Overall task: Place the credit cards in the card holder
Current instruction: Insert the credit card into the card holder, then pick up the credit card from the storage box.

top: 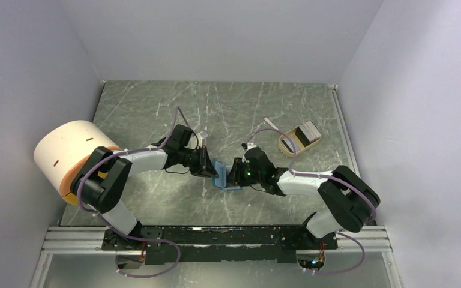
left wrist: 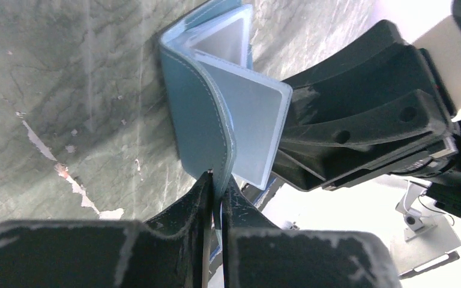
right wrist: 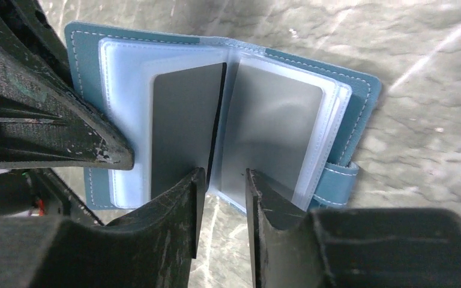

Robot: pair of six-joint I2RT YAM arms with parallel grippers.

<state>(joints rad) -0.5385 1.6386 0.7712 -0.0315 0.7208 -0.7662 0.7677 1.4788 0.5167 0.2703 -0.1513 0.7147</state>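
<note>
Teal card holder (right wrist: 360,96) open, clear sleeves (right wrist: 123,90), dark card (right wrist: 183,132) inside, left claw (left wrist: 216,180) pinching its cover, right claw (right wrist: 222,180) parted

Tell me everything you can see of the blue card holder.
The card holder is a teal-blue, leather-looking folding case with pale stitching, a snap tab and clear plastic sleeves. It is open on the marbled table, its left cover raised. The left pincer pinches its cover; the right pincer, jaws apart, sits at the sleeves, which show a dark card and a grey card.

left arm (top: 144,159) reaching inward, left gripper (left wrist: 216,180) pinched closed | right arm (top: 303,180) reaching inward, right gripper (right wrist: 222,180) jaws parted
</note>
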